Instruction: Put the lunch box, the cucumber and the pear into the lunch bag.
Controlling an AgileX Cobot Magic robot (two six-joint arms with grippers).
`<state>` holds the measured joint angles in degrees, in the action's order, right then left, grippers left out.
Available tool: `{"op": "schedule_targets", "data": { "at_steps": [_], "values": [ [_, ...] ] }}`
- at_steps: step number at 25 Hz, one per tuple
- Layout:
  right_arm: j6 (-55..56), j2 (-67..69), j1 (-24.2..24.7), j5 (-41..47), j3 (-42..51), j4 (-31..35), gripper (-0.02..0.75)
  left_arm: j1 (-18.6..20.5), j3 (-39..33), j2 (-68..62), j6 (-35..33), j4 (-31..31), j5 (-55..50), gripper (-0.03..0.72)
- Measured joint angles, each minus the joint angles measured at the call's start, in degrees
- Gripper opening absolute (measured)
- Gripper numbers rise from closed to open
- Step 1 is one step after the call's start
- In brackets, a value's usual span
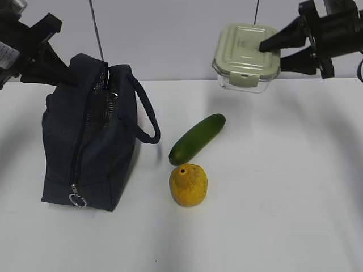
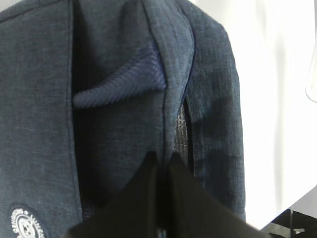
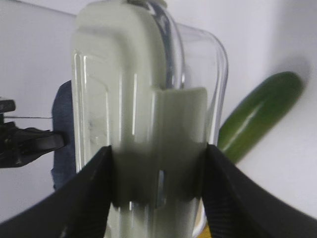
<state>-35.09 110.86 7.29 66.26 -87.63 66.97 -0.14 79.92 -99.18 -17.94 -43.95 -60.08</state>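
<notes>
Nothing's packed yet! Right claw (image 1: 271,54) pinches the lunch box (image 1: 246,56), aloft above the tabletop's far edge. Left claw (image 1: 72,76), fingers pressed together, pinches the open lunch bag's (image 1: 91,141) rim near the left edge. Cucumber (image 1: 197,138) and pear (image 1: 188,185) wait mid-table.

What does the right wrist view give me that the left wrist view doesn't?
Only the right wrist view shows the lunch box clamped between the right gripper fingers, with the cucumber lying on the table beyond. Only the left wrist view shows the left gripper pinched on the bag's fabric edge, the dark lining and the white logo. Both show the navy lunch bag, seen only as a sliver in the right wrist view.
</notes>
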Motion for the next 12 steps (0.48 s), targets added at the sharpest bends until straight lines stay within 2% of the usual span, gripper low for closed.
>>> {"op": "schedule_targets", "data": {
  "at_steps": [7, 12],
  "values": [
    [8.4, -1.1, -11.8, 2.1, -7.6, -1.6, 0.379, 0.0, 0.0, -0.1, 0.0, -2.4, 0.2, 0.005],
    [10.8, -1.1, -19.2, 2.6, -9.3, -2.3, 0.379, 0.0, 0.0, -0.1, 0.0, -2.5, 0.3, 0.005]
  ]
}}
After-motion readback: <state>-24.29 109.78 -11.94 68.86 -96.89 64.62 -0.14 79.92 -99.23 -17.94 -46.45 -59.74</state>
